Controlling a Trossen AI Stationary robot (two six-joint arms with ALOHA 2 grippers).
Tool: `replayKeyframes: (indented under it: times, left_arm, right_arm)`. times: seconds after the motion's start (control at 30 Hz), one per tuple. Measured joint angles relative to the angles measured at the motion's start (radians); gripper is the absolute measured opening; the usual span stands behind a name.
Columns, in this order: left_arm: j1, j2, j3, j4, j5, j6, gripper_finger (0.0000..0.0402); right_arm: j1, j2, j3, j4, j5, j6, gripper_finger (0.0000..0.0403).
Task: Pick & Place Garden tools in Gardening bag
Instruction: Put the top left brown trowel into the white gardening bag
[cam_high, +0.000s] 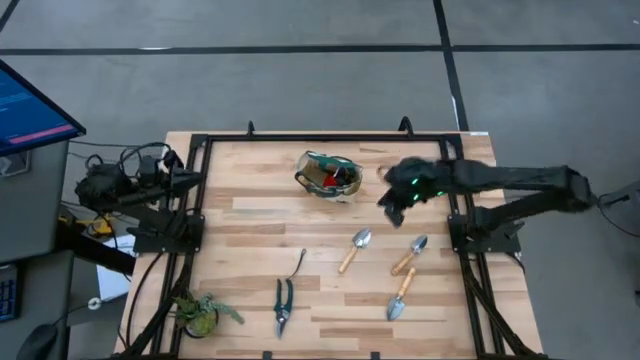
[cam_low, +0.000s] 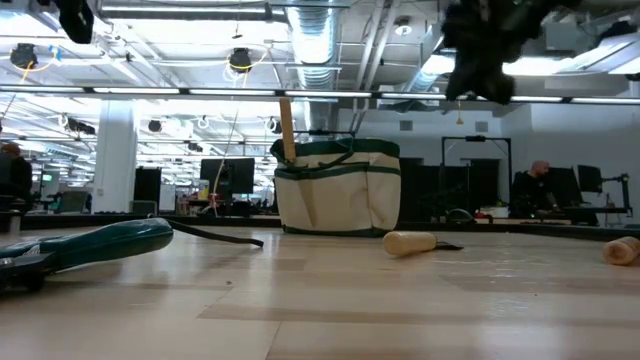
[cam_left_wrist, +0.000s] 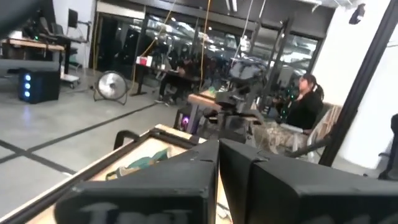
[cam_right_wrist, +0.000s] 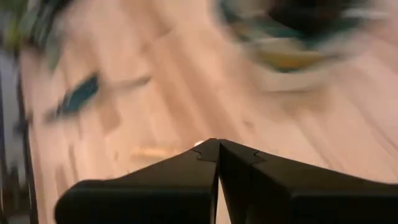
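Observation:
The cream gardening bag (cam_high: 328, 175) with green trim stands upright on the table's far middle; a red piece (cam_high: 330, 181) and a wooden handle (cam_low: 286, 125) show in it. Three wooden-handled trowels (cam_high: 355, 250) (cam_high: 409, 255) (cam_high: 400, 295) lie flat on the near right. The pruning shears (cam_high: 284, 305) and a thin hooked tool (cam_high: 297, 265) lie at the near middle. My right gripper (cam_high: 392, 210) is shut and empty, raised above the table just right of the bag; it also shows in its wrist view (cam_right_wrist: 219, 144). My left gripper (cam_left_wrist: 219, 146) is shut and empty at the table's left edge.
A leafy green plant clump (cam_high: 200, 312) sits at the near left corner. The black frame rails (cam_high: 300, 140) run along the table's edges. Bare wood lies between the bag and the tools.

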Motion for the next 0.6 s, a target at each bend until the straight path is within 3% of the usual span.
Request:
replayKeyframes:
  times: [0.27, 0.6]
  left_arm:
    - [0.0, -0.003, -0.075, -0.025, -0.001, -0.004, 0.0001]
    - [0.0, -0.003, -0.198, 0.036, 0.003, -0.047, 0.0001]
  right_arm:
    - [0.193, 0.32, 0.254, -0.068, -0.001, -0.37, 0.0021]
    - [0.269, 0.694, 0.544, -0.223, 0.0, -0.761, 0.0175]
